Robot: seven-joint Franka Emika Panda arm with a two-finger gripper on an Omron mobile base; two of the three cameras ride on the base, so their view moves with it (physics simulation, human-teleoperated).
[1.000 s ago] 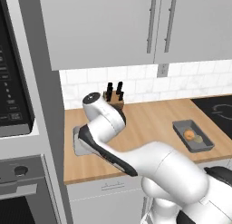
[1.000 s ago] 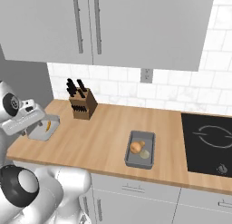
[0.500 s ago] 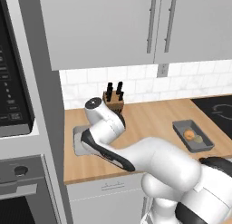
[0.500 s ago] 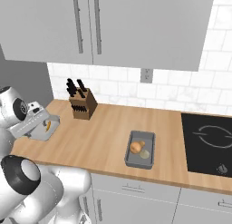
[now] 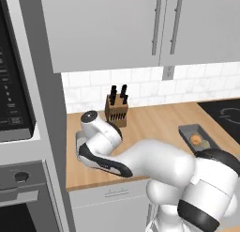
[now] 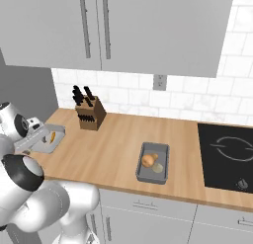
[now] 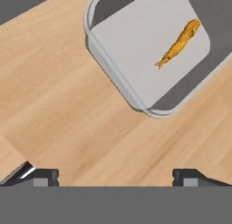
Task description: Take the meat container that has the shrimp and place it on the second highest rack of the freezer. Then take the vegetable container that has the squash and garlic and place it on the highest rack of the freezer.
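A wooden counter runs under wall cupboards. At its left end sits a tray with one shrimp lying in it. A knife block stands behind and right of it, near the wall. Further right is a second tray holding vegetables, then a hob.

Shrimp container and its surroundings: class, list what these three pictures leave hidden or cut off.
- Left base view: the arm covers most of the shrimp container.
- Hand view: the picture's top and right edges crop the container's far corner.
- Right base view: the right edge cuts off the cooktop.
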